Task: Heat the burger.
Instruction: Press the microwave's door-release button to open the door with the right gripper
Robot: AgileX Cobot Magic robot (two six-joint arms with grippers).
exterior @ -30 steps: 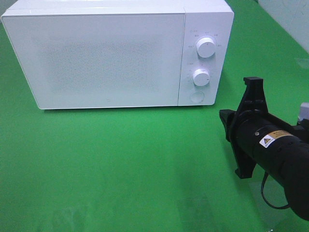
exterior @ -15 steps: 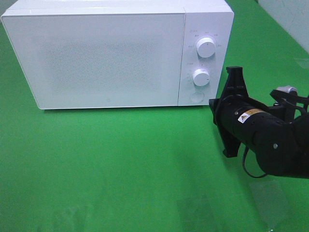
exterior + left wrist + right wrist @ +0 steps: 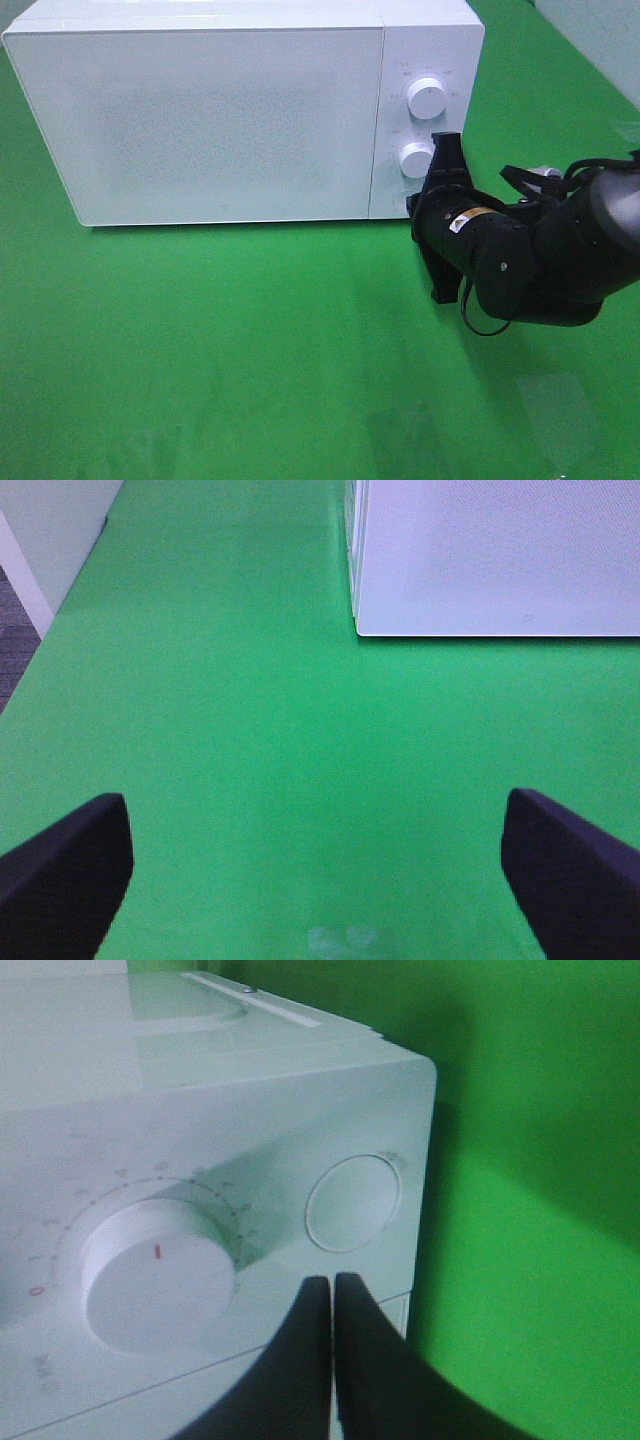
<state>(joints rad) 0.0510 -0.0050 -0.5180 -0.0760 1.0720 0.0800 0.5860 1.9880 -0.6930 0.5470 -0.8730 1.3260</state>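
Standing at the far edge: a white microwave [image 3: 220, 110] sits on the green surface [image 3: 250, 340], from the far left corner to past the middle.
Door: the microwave's door [image 3: 200, 120] is flush with the front, and its frosted panel shows nothing of the inside.
Control panel: the control panel [image 3: 425, 60] is a strip at the microwave's right end. It carries an upper knob [image 3: 428, 97], a lower knob [image 3: 160, 1280] and a round button [image 3: 353, 1203] beneath them.
Burger: the burger shows in none of the three views, so where it lies cannot be told.
Right gripper: the right gripper [image 3: 332, 1282] is up against the control panel at the microwave's front right corner, above the surface. Its black arm reaches in from the right edge.
Right jaws: pressed together with no gap and nothing between them.
Right tips: in the wrist view they point at the panel between the lower knob and the round button, close to both. Whether they touch the panel cannot be told.
Lower knob mark: a small red line faces the far side of its dial.
Left gripper: the left gripper [image 3: 312, 810] hangs over bare green surface, with the microwave's front left corner ahead of it and well apart.
Left jaws: spread wide, the two black fingers [image 3: 70, 870] at opposite sides of the wrist view, holding nothing.
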